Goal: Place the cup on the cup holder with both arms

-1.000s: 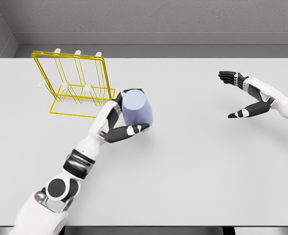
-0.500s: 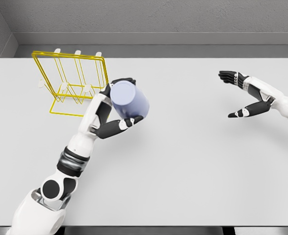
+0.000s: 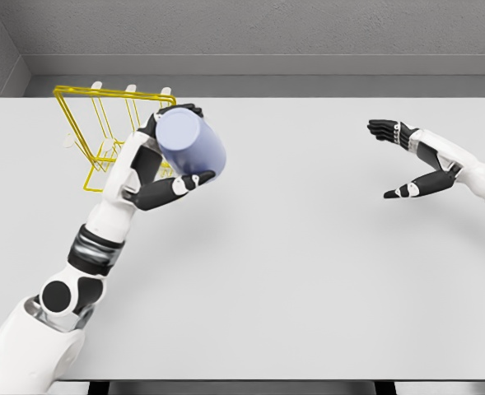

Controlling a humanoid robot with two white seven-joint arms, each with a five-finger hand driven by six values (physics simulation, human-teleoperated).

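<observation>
Both arms have glossy white shells with black joints; the left robot hand (image 3: 156, 169) and right robot hand (image 3: 407, 160) have black fingers with white segments.

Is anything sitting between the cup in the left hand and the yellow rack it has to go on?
Nothing visible does. The left hand holds the blue cup right in front of the yellow cup holder, overlapping its right side in the head view. The table shows no other object there. The right hand hovers open, far right.
</observation>
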